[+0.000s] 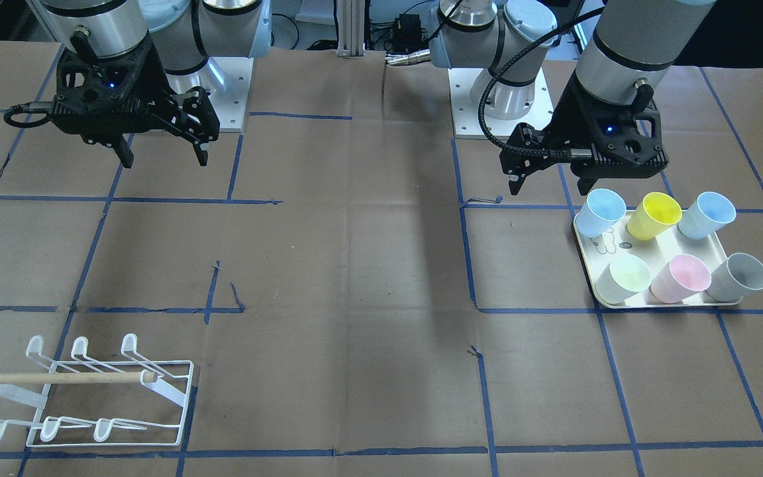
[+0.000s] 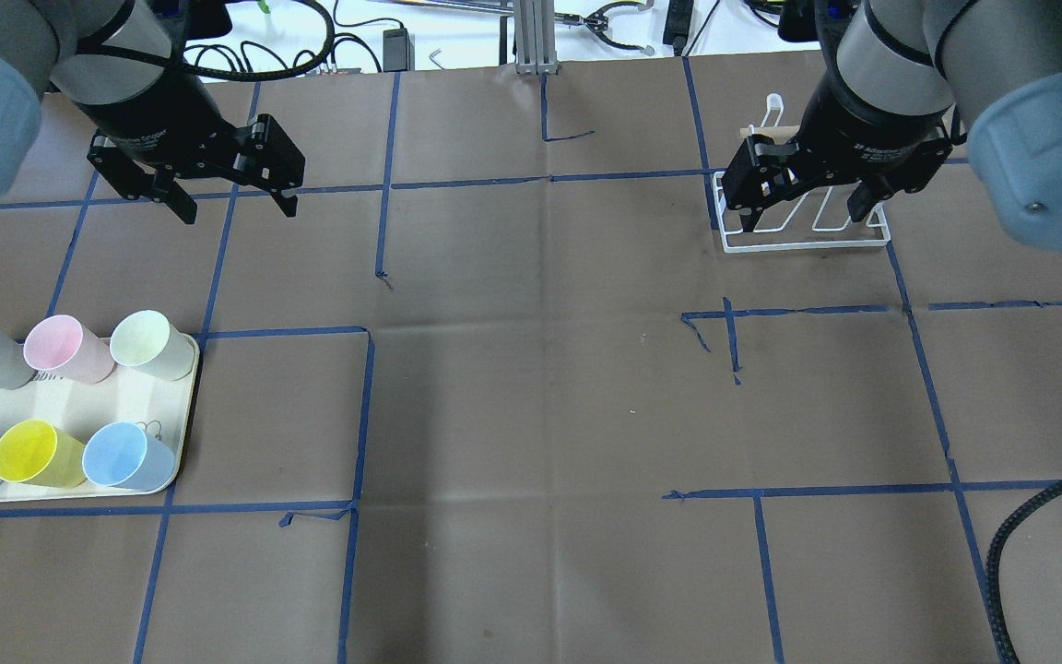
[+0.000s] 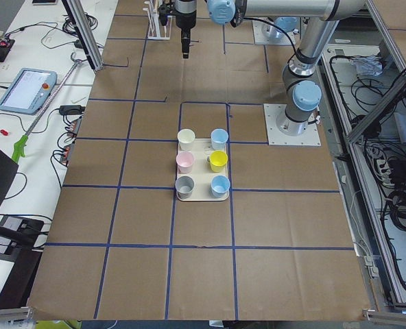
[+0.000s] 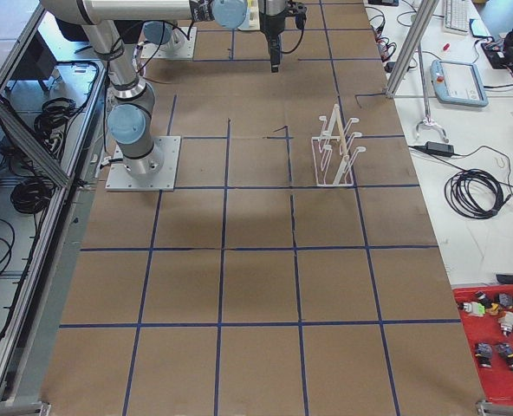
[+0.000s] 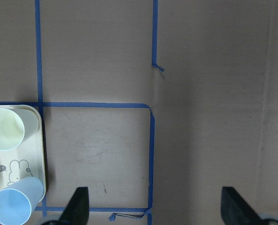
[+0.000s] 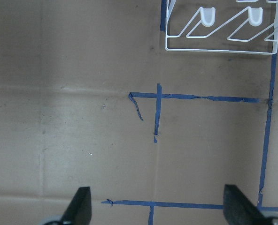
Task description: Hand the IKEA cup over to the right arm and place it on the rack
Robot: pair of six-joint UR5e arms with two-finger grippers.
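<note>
Two sets of fingers hang spread, holding nothing: left fingers, and right fingers below a band lettered "2F Adaptive". Wide tabletop separates them. Six pastel cups stand mouths-up on a cream tray marked "hi" at the robot's left; the white wire rack sits near the far edge, beyond the right fingers

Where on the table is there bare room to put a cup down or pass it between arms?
The whole middle of the table is bare, from the tray across to the rack, likely best for a hand-over. Crowded: the tray, filled by six cups.
</note>
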